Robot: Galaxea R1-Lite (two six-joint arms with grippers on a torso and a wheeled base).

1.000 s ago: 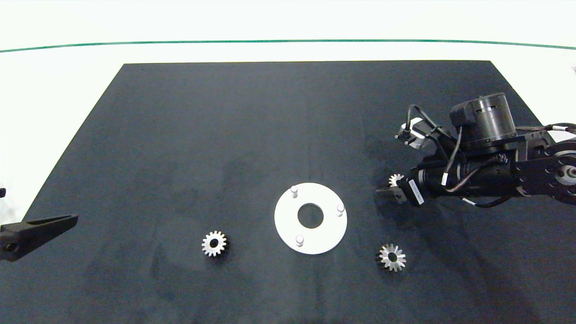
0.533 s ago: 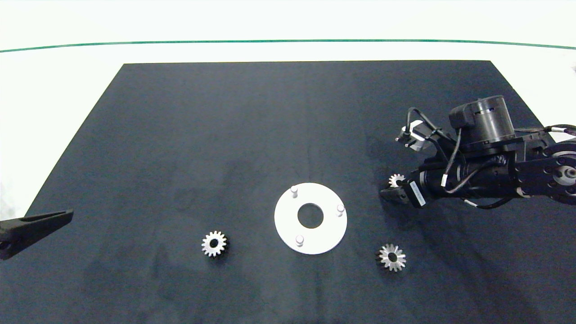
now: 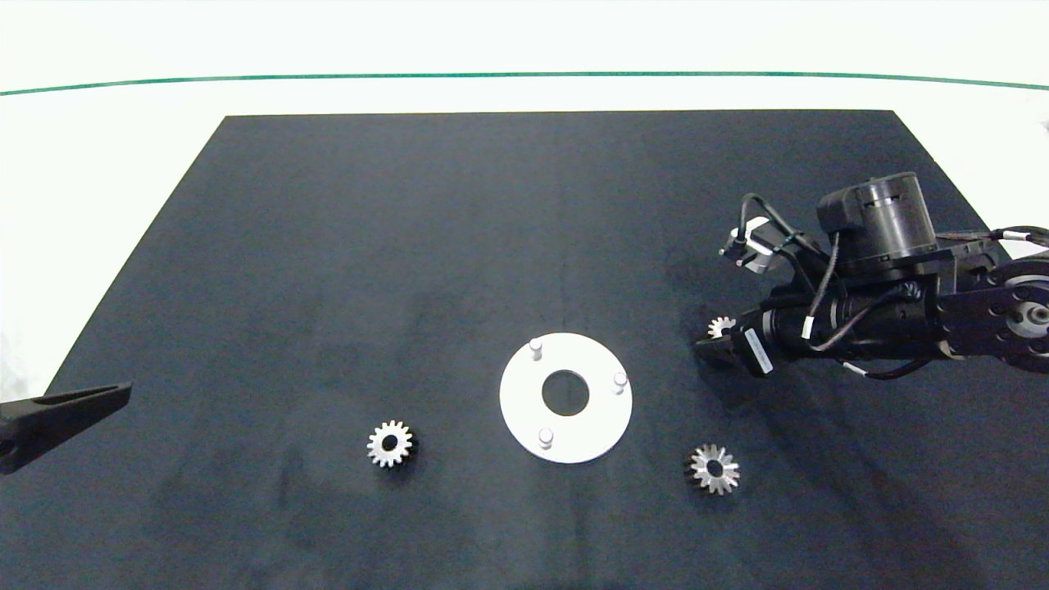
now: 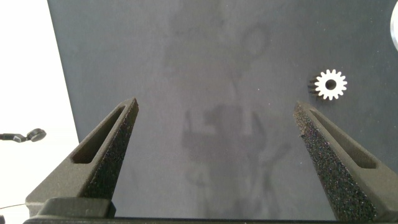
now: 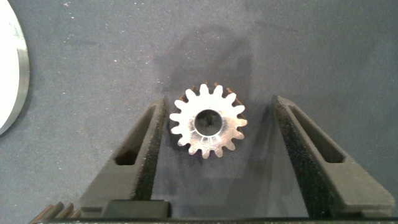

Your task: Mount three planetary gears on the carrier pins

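Three small silvery planetary gears lie flat on the black mat. One gear (image 3: 390, 444) is left of the white carrier disc (image 3: 592, 428), and another gear (image 3: 714, 469) is to its front right. The third gear (image 3: 721, 328) (image 5: 208, 121) lies to the disc's right, between the fingers of my right gripper (image 3: 714, 336) (image 5: 219, 106). That gripper is open and straddles it, one finger close against the teeth and a gap at the other. All three carrier pins (image 3: 536, 347) (image 3: 619, 379) (image 3: 544, 437) stand bare. My left gripper (image 3: 115, 395) (image 4: 216, 106) is open at the mat's left edge.
The black mat (image 3: 459, 229) lies on a white table with a green line (image 3: 524, 75) along the far side. The left wrist view shows the left gear (image 4: 330, 84) ahead. The disc's rim (image 5: 9, 81) shows in the right wrist view.
The left gripper has drawn back a little towards the picture's left edge. The right gripper has narrowed slightly around its gear. The gears and the disc have not moved.
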